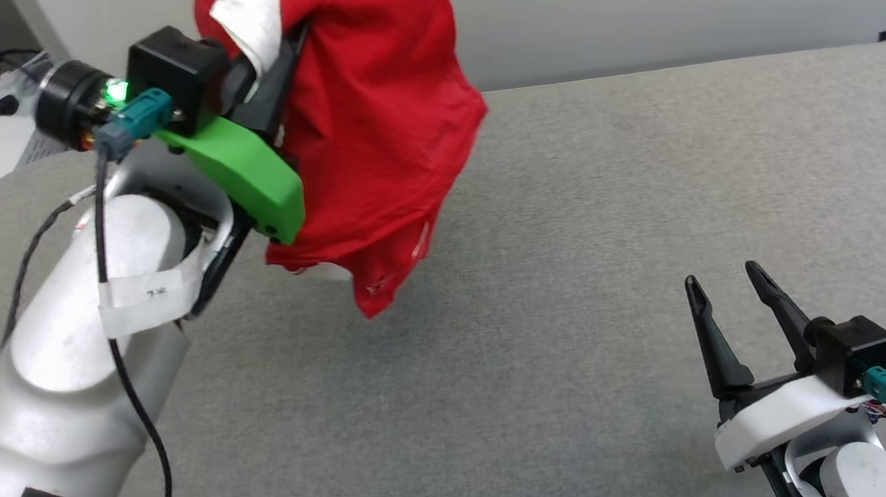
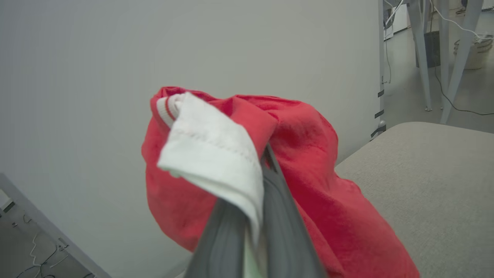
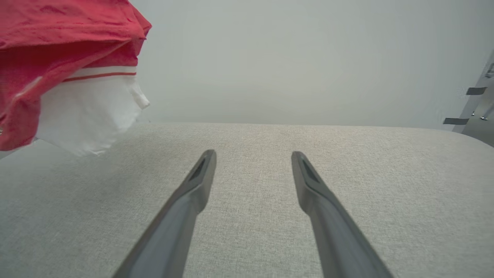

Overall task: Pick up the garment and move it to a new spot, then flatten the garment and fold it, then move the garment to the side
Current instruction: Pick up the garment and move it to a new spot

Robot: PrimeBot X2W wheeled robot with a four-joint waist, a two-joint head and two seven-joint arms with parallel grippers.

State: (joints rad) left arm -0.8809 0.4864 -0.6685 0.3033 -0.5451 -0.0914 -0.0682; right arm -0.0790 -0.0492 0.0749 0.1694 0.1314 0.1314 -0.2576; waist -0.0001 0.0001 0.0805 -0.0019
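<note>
Grey fabric covers the table (image 1: 581, 308), with a pale wall behind its far edge. Above the table's far left part, the left pincer (image 1: 289, 55) pinches the red and white garment (image 1: 389, 122), which hangs bunched above the table. Over the table's near right part, the right pincer (image 1: 721, 275) is spread and holds nothing.

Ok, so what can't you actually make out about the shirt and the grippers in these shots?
Head view: the shirt hangs bunched, its top cut off by the upper edge; any print is lost in the folds.
Left wrist view: the left gripper has its fingertips buried under the white sleeve, so how much cloth it pinches is hidden.
Right wrist view: the shirt runs off the left and top edges.
</note>
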